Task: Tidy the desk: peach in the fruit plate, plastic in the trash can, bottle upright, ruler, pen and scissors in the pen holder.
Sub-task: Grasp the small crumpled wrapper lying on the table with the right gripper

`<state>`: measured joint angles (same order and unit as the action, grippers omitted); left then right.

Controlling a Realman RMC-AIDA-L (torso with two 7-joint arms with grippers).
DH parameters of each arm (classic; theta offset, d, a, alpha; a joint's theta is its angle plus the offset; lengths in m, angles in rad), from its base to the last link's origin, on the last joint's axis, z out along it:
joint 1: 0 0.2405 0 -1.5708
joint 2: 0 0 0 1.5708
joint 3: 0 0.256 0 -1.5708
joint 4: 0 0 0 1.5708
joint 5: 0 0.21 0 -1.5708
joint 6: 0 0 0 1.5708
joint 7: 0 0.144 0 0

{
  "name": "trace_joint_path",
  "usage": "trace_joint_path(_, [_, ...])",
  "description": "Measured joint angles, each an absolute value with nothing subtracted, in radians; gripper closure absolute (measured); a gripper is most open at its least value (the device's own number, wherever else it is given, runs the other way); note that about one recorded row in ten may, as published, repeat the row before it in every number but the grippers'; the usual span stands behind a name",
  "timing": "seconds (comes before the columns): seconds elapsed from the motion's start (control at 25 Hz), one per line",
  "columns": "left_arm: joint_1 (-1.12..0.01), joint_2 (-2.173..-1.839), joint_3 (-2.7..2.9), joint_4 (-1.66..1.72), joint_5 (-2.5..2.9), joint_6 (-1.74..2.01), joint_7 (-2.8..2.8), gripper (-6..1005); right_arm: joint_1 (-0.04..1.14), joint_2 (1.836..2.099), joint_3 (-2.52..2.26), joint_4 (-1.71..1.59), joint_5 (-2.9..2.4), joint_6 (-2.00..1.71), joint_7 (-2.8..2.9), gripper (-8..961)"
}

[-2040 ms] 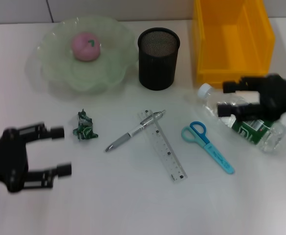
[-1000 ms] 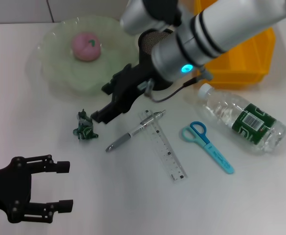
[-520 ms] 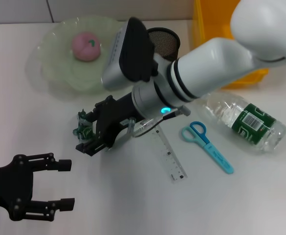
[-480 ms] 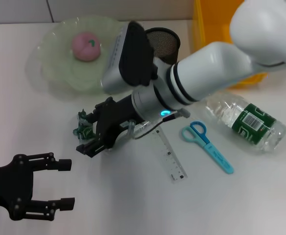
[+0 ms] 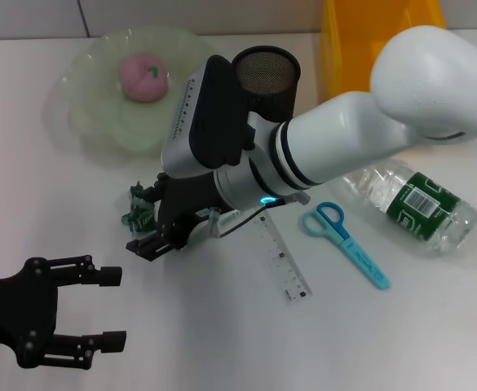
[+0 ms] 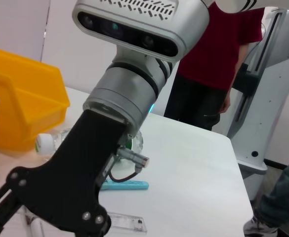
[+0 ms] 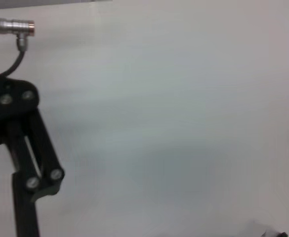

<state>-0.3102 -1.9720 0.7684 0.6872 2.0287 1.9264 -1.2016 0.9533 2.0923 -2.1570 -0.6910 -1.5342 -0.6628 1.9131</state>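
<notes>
1. The crumpled green plastic wrapper (image 5: 143, 209) is lying on the white desk (image 5: 222, 342), partly hidden behind the right gripper (image 5: 152, 243).
2. The right gripper is sitting just beside the wrapper; its fingers are parted.
3. The right arm is covering the pen and the transparent ruler's (image 5: 283, 265) upper end.
4. The left gripper (image 5: 112, 308) is hovering released near the desk's front edge.
5. The blue scissors (image 5: 348, 242) and the clear plastic bottle (image 5: 409, 208) are lying flat beyond.
</notes>
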Motion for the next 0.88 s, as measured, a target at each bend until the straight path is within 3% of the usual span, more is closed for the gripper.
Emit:
trace_joint_path(0.4, [-0.312,-1.977,0.761,0.685,2.055,1.921,-1.204,170,0.955,2.092,-2.305,-0.692,-1.388,-0.509,1.910,154])
trace_joint_path(0.8, [-0.317,-1.982,0.764,0.680,2.056,1.916,-1.204,171,0.956,2.092,-2.375,-0.687,-1.316,-0.419,1.916,552])
trace_joint_path(0.88, [-0.317,-1.982,0.762,0.680,2.056,1.916,-1.205,171,0.957,2.092,-2.380,-0.686,-1.315,-0.414,1.921,554])
